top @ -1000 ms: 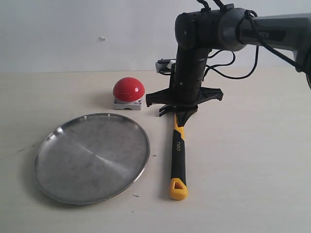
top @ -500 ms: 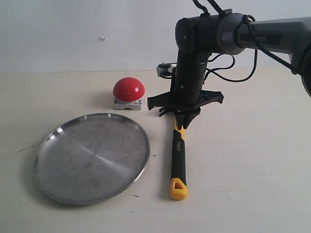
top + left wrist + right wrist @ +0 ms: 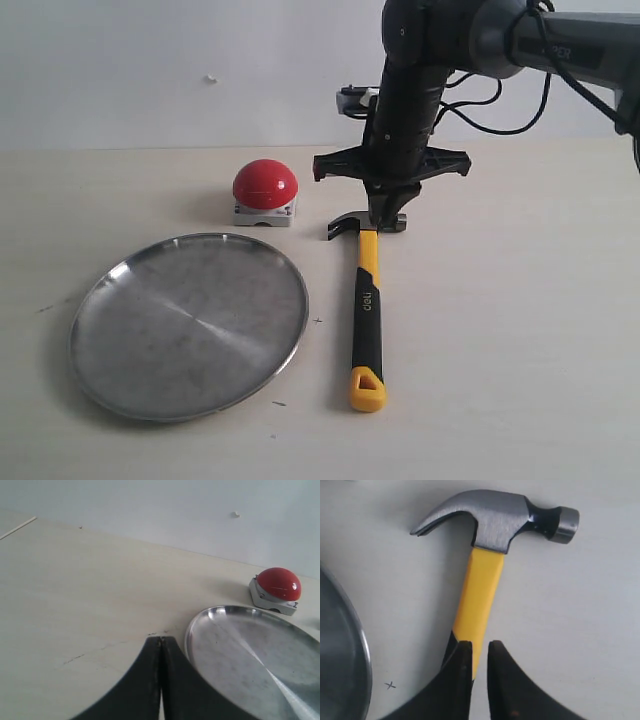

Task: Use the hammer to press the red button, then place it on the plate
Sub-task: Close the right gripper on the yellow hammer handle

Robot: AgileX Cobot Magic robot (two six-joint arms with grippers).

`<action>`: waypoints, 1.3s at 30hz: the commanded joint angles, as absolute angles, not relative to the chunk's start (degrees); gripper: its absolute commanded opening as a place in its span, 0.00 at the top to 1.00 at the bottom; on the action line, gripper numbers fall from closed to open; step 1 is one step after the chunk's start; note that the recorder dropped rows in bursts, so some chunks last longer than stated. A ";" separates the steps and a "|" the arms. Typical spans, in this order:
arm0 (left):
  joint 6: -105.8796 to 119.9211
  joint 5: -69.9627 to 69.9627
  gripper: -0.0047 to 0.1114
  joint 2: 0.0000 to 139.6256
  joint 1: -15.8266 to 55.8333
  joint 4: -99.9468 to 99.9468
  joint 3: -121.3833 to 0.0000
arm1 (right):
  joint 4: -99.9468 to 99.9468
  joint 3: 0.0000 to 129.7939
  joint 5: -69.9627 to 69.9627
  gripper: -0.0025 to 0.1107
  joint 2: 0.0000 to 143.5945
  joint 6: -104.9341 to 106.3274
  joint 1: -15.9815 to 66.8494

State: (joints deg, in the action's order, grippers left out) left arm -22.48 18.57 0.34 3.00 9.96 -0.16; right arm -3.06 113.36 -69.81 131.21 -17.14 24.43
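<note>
Yellow-and-black hammer (image 3: 366,310) is lying flat on the counter (image 3: 500,350), just beside the plate (image 3: 190,325). Its white handle lettering is showing only in the exterior view, too small for me to read. The right wrist view is giving me the steel claw head instead. My right hand (image 3: 386,215) is hovering above the handle, fingers nearly clenched and grasping nothing. My left hand (image 3: 160,642), showing only in its own wrist view, is sitting clenched near the plate's rim. The red button (image 3: 265,185) is resting beyond the plate.
</note>
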 commanded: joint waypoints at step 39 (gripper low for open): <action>-22.25 18.46 0.96 0.00 4.30 9.76 0.00 | -1.34 114.22 -62.67 0.55 140.02 -22.57 25.68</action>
State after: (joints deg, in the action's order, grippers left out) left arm -22.48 18.57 0.34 3.96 9.96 -0.16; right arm -2.02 113.84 -62.25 139.74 -22.20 25.49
